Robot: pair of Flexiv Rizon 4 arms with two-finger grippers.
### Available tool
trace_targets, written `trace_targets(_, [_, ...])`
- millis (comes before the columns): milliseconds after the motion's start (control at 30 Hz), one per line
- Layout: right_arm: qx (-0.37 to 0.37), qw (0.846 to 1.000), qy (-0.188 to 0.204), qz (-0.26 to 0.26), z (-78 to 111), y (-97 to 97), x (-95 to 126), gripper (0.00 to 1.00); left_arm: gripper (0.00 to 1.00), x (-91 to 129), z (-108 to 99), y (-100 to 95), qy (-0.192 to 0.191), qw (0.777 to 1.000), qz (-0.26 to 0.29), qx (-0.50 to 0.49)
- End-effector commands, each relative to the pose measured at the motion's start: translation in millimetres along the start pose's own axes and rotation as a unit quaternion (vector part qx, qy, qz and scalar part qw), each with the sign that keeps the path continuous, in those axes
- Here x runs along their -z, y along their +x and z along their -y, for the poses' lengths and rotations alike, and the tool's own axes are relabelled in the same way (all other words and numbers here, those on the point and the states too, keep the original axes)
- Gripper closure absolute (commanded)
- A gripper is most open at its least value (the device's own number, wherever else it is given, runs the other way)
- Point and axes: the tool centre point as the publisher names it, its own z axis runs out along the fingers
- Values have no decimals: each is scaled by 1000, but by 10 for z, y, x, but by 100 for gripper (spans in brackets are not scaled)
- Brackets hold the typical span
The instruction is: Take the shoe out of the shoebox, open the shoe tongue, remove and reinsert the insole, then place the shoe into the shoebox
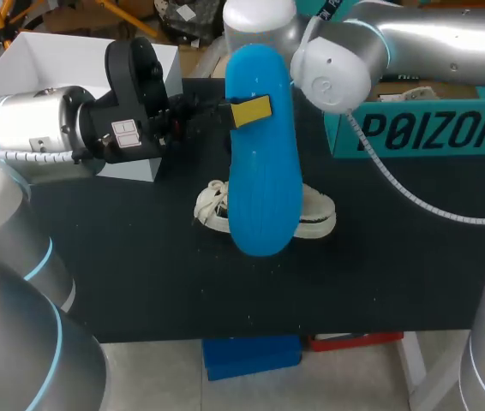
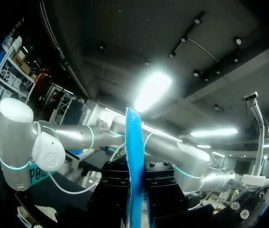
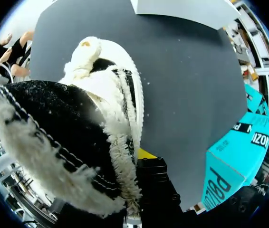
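A big blue insole (image 1: pixel 261 163) hangs raised above the table, with my left gripper (image 1: pixel 247 111) shut on its upper part; a yellow fingertip (image 1: pixel 251 111) shows against it. In the left wrist view the insole (image 2: pixel 134 156) stands edge-on, pinched between the black fingers (image 2: pixel 165 190). Under it on the black table lies the white shoe (image 1: pixel 315 218). My right arm (image 1: pixel 345 60) reaches down behind the insole, which hides its gripper there. The right wrist view shows my right gripper (image 3: pixel 141 156) shut on the fleecy white edge of the shoe (image 3: pixel 110 123), beside its dark opening.
The teal shoebox (image 1: pixel 422 128) stands at the back right, also seen beside the right gripper (image 3: pixel 229 161). A white box (image 1: pixel 152 60) sits at the back left behind my left gripper. Bare black tabletop (image 1: pixel 140 274) lies in front of the shoe.
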Motion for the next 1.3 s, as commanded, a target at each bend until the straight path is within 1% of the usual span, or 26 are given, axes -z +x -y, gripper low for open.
trace_targets(33, [-138, 990, 25, 15, 76, -59, 485, 100, 100, -35, -6, 26, 1, 1000, 5, 0])
trace_targets(133, [-228, 973, 13, 19, 105, -106, 630, 100, 100, -35, -6, 26, 1, 1000, 5, 0])
trace_targets(233, [-311, 950, -1, 23, 135, -126, 742, 100, 100, -35, -6, 26, 1, 1000, 5, 0])
trace_targets(400, [-422, 906, -16, 26, 189, -149, 829, 100, 100, -35, -6, 26, 1, 1000, 5, 0])
trace_targets(533, [-484, 874, -23, 30, 219, -185, 843, 100, 100, -35, -6, 26, 1, 1000, 5, 0])
trace_targets(600, [-504, 862, -22, 35, 229, -197, 840, 100, 100, -35, -6, 26, 1, 1000, 5, 0])
trace_targets(700, [-524, 850, -20, 43, 247, -237, 816, 100, 100, -35, -6, 26, 1, 1000, 5, 0])
trace_targets(733, [-524, 850, -20, 45, 248, -248, 806, 100, 100, -35, -6, 26, 1, 1000, 5, 0])
trace_targets(800, [-534, 844, -20, 46, 250, -268, 761, 100, 100, -35, -6, 26, 1, 1000, 5, 0])
trace_targets(933, [-536, 843, -21, 51, 223, -281, 645, 100, 100, -35, -6, 26, 1, 1000, 5, 0])
trace_targets(1000, [-532, 845, -24, 51, 195, -274, 574, 100, 100, -35, -6, 26, 1, 1000, 5, 0])
trace_targets(1033, [-526, 848, -20, 57, 178, -266, 523, 100, 100, -35, -6, 26, 1, 1000, 5, 0])
trace_targets(1167, [-527, 848, -19, 55, 153, -259, 384, 100, 100, -35, -6, 26, 1, 1000, 5, 0])
trace_targets(1233, [-518, 853, -22, 58, 116, -244, 308, 100, 100, -35, -6, 26, 1, 1000, 5, 0])
trace_targets(1300, [-518, 853, -21, 54, 99, -244, 245, 100, 100, -35, -6, 26, 1, 1000, 5, 0])
